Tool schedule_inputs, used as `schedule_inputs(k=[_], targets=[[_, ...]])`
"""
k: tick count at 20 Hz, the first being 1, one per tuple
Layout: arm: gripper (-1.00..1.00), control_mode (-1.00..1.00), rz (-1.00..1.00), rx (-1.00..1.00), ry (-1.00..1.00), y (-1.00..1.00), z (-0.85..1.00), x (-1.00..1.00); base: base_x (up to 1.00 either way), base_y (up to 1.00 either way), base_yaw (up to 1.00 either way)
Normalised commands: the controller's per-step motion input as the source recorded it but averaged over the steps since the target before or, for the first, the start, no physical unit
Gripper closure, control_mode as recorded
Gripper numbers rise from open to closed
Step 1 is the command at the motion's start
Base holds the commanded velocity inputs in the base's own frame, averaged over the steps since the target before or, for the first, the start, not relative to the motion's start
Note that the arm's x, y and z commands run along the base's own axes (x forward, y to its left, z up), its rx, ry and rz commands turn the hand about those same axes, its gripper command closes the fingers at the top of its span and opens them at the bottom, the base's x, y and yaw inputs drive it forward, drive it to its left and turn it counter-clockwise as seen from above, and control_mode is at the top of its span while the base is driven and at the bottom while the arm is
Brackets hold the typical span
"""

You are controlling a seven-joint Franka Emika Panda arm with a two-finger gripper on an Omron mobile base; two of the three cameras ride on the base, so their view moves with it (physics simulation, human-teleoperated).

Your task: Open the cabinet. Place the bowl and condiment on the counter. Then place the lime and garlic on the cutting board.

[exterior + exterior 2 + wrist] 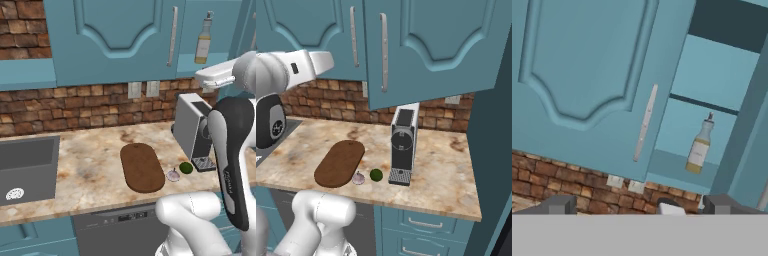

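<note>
Cabinet (115,35) first: one door hangs swung out, the opening beside it is bare to view, and the condiment bottle (699,147) stands upright on the lower shelf, close to the shelf's front edge. In the left base view that bottle (203,42) sits just right of the door's slim silver handle (172,37).

Gripper (639,205) up high, aimed at the shelf, fingers spread wide with nothing between them; the bottle is well apart from the tips.

Down on the counter (90,165), the cutting board (142,167) lies flat with nothing on it. Just off its right end sits the garlic (173,175), and right beside that the lime (186,168), both on the stone. The lime is near the foot of the coffee machine (402,145). Sink (27,167) off to the left, brick wall (75,107) behind.
</note>
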Motion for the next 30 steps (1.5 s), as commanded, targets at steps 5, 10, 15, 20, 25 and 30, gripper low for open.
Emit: schedule_inputs(k=[5,10,15,20,25,30], targets=[[-1.0,-1.0,-0.02,-0.06,0.08,0.09,-0.17,0.23,0.0,0.0,0.0],[-1.0,-1.0,0.0,-0.03,0.02,0.0,-0.23,0.43,0.0,0.0,0.0],[-1.0,-1.0,0.0,-0.03,0.0,0.02,-0.25,0.46,0.0,0.0,0.0],[-1.0,-1.0,0.0,0.0,0.0,0.0,-0.08,0.41,0.0,0.0,0.0],[-1.0,-1.0,0.0,0.0,0.0,0.0,-0.07,0.44,0.0,0.0,0.0],[-1.0,-1.0,-0.02,0.0,0.0,-0.1,-0.01,0.29,0.0,0.0,0.0]])
